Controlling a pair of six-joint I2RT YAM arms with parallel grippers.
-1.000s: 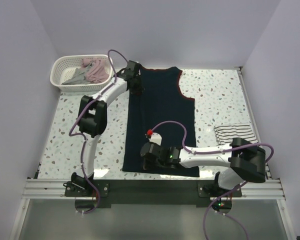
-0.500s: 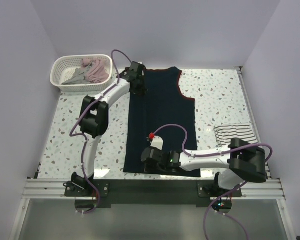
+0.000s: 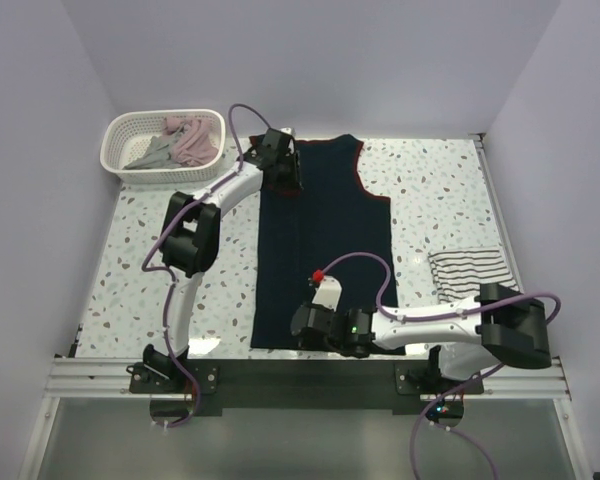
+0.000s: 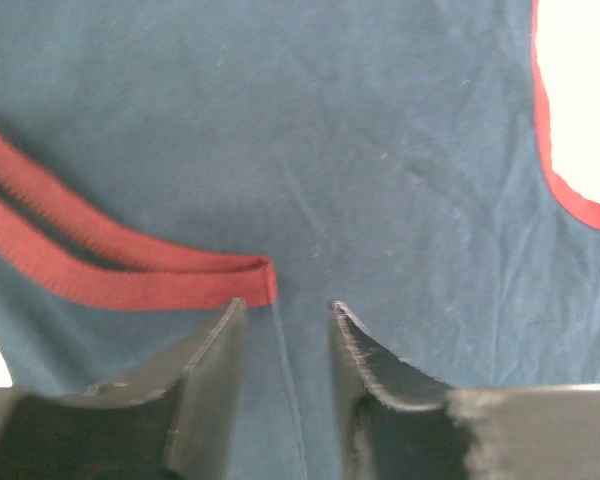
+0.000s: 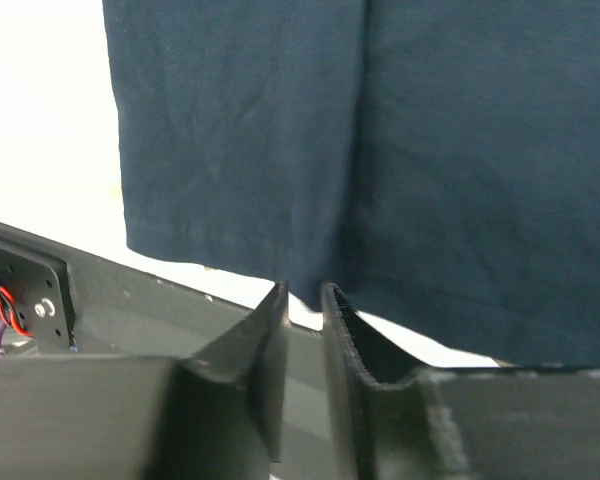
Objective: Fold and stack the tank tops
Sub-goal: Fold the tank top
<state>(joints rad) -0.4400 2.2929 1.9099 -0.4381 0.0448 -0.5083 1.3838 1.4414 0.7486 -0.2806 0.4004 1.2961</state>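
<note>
A dark navy tank top [image 3: 325,240] with red trim lies flat down the middle of the table, its left side folded over onto itself. My left gripper [image 3: 283,168] hovers at its far left shoulder, open; in the left wrist view the jaws [image 4: 285,305] stand apart over the navy cloth [image 4: 380,150], just below the end of a folded red strap [image 4: 130,280]. My right gripper [image 3: 302,328] is at the near hem, jaws a narrow gap apart [image 5: 302,290], with the hem [image 5: 430,150] lying just at the tips. A white, dark-striped tank top [image 3: 467,268] lies folded at the right.
A white basket [image 3: 115,150] at the far left corner holds a pinkish top [image 3: 188,140] and a grey one [image 3: 152,152]. The table's near edge with the black rail [image 5: 130,310] runs right under the right gripper. Walls close in on three sides.
Both grippers have gone from shut to open, letting go of the navy top's folded-over edge. The right arm slid right along the near hem; the left shifted slightly right.
</note>
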